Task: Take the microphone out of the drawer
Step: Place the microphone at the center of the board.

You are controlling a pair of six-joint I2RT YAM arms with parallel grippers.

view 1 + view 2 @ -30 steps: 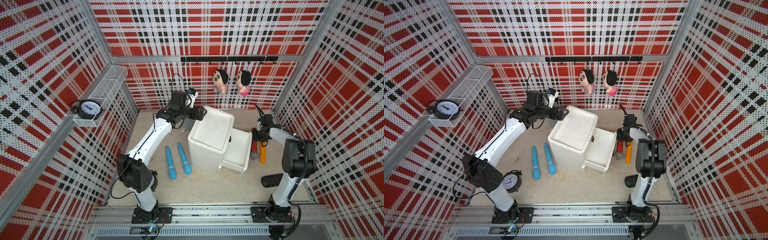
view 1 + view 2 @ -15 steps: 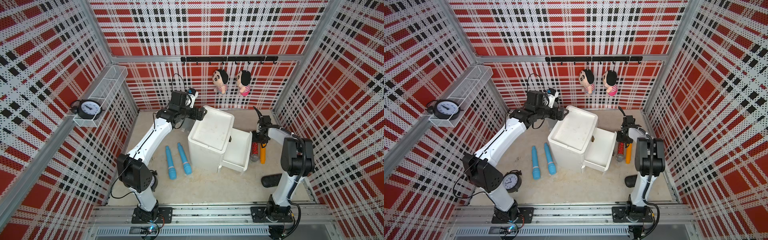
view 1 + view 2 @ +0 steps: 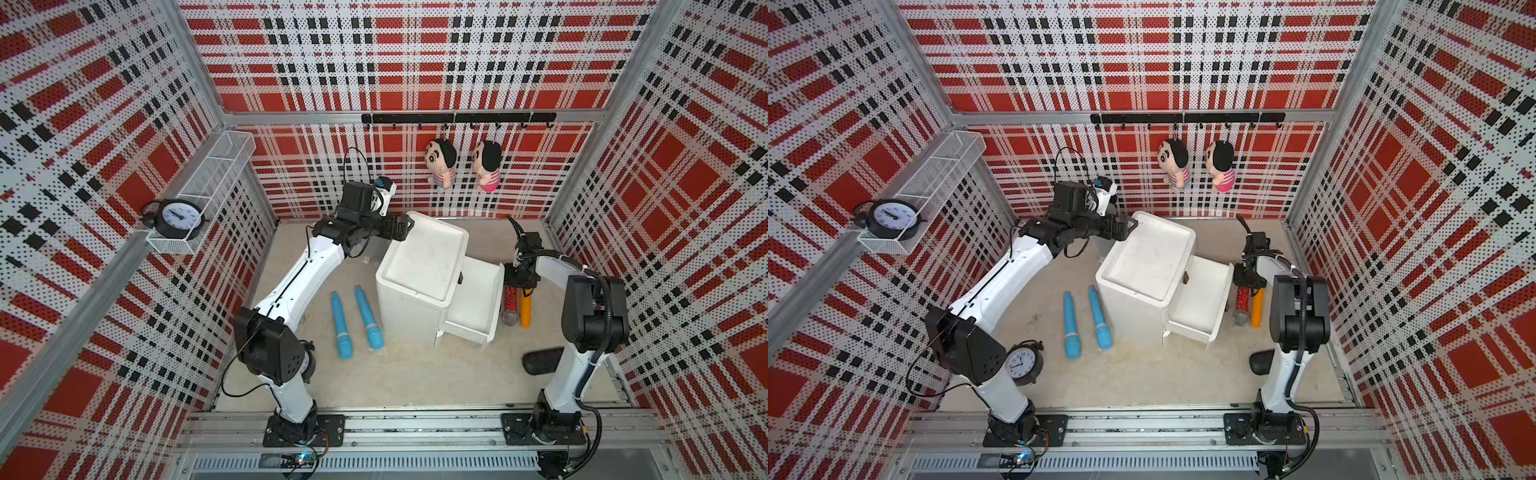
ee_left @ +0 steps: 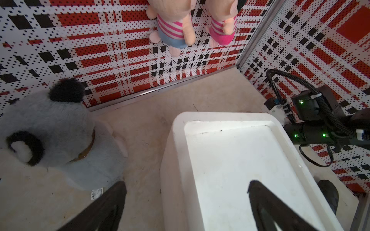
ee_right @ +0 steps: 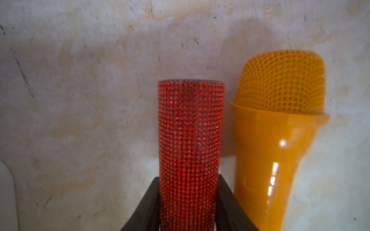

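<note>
A red glitter microphone (image 3: 510, 300) (image 3: 1242, 302) (image 5: 188, 140) with a silver head lies low over the floor, just right of the open white drawer (image 3: 496, 291) (image 3: 1221, 291). My right gripper (image 3: 519, 282) (image 3: 1248, 282) (image 5: 188, 179) is shut on its handle. An orange microphone (image 3: 526, 309) (image 5: 276, 150) lies right beside it. The drawer juts from a white cabinet (image 3: 424, 257) (image 4: 230, 160) and looks empty. My left gripper (image 3: 402, 228) (image 4: 186, 183) hangs open over the cabinet's back left corner, holding nothing.
Two blue microphones (image 3: 341, 324) (image 3: 369, 318) lie on the floor left of the cabinet. A black object (image 3: 542, 361) sits by the right arm's base, a clock (image 3: 1021, 362) by the left arm. A grey plush (image 4: 60, 130) lies left of the cabinet, near the back wall. Two dolls (image 3: 440, 162) hang on the back wall.
The right arm has shifted only slightly, with the red microphone still in its grip beside the orange one. The left arm has not moved.
</note>
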